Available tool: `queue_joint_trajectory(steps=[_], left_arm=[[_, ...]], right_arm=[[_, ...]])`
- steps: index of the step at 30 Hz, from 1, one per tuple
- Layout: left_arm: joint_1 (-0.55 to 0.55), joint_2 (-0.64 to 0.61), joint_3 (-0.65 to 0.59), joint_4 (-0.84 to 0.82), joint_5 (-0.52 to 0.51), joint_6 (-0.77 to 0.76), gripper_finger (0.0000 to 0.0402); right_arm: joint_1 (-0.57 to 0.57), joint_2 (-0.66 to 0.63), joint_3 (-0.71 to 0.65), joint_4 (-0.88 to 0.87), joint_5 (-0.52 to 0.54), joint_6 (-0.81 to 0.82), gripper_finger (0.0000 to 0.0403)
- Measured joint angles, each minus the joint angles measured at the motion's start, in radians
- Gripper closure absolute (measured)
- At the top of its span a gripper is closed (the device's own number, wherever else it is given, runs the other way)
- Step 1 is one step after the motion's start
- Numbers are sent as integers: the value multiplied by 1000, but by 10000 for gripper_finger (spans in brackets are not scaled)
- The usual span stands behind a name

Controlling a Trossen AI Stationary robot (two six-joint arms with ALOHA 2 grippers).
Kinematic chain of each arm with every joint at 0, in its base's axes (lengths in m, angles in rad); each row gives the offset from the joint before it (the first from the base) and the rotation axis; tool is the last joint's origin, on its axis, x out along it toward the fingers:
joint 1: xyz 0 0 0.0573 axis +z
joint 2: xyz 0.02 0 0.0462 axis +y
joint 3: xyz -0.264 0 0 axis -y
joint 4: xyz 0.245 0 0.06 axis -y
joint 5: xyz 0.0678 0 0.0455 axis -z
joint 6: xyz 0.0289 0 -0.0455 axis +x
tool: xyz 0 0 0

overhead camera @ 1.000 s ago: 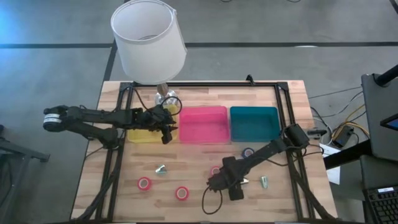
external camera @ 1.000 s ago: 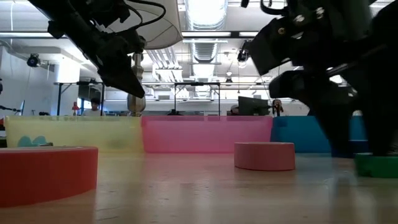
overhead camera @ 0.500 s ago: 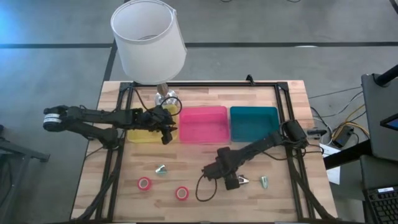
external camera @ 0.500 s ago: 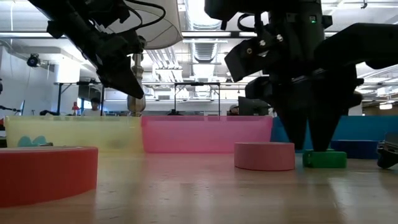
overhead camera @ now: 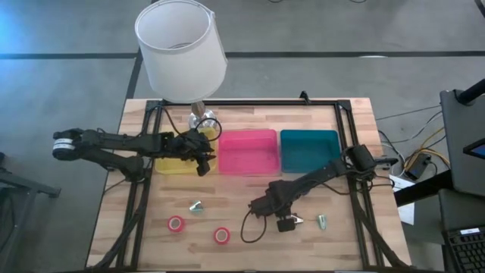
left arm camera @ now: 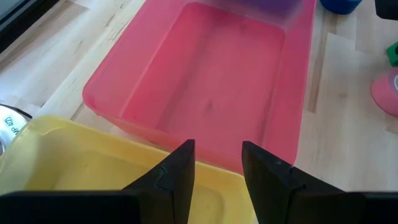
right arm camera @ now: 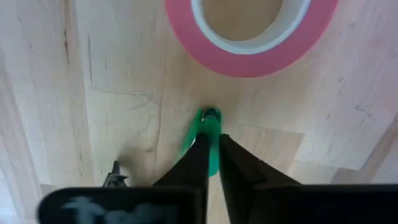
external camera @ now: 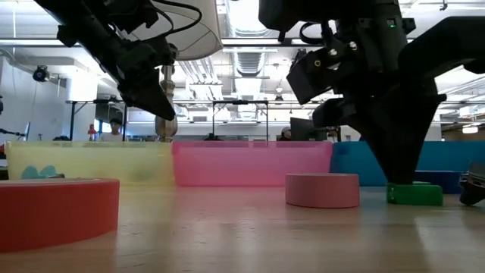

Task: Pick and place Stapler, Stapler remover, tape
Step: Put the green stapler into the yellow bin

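The right gripper (right arm camera: 211,155) is low at the table near the middle of the high view, its two dark fingers (right arm camera: 239,168) pinched on a small green object (right arm camera: 210,134) that lies on the wood. In the low view the same green piece (external camera: 414,194) sits on the tabletop under the arm. What kind of tool it is cannot be told. Just beyond it lies a red tape roll (right arm camera: 252,31) with a pale core, near the green piece but apart from it.

The left gripper (left arm camera: 217,165) hangs at centre left of the high view, over the edge where the yellow bin (overhead camera: 173,161) meets the pink bin (overhead camera: 248,152). Its fingers (left arm camera: 177,177) stand apart with nothing between them.

The pink bin looks bare inside in the left wrist view. The teal bin (overhead camera: 309,150) sits to its right; no contents can be made out in it, nor in the yellow bin.

Two more red tape rolls (overhead camera: 176,224) (overhead camera: 221,235) lie at lower left of the high view, with a silvery metal claw piece (overhead camera: 196,205) above them and another (overhead camera: 322,221) at lower right. A white lamp shade (overhead camera: 180,49) stands at the top.
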Motion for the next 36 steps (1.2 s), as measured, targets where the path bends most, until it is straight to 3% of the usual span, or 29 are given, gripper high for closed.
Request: queue_joint_trajectory(steps=[6,13,25,36], left_arm=[[-1,-3,0,1,5,-26,266],[-29,-3,0,3,110,-48,266],[-209,0,0,21,106,-103,266],[-231,0,0,33,100,-122,266]], right_arm=[[0,-12,21,1,3,0,390],[0,-61,19,30,58,-5,392],[0,-66,5,34,62,-25,390],[0,-88,6,-2,59,8,390]])
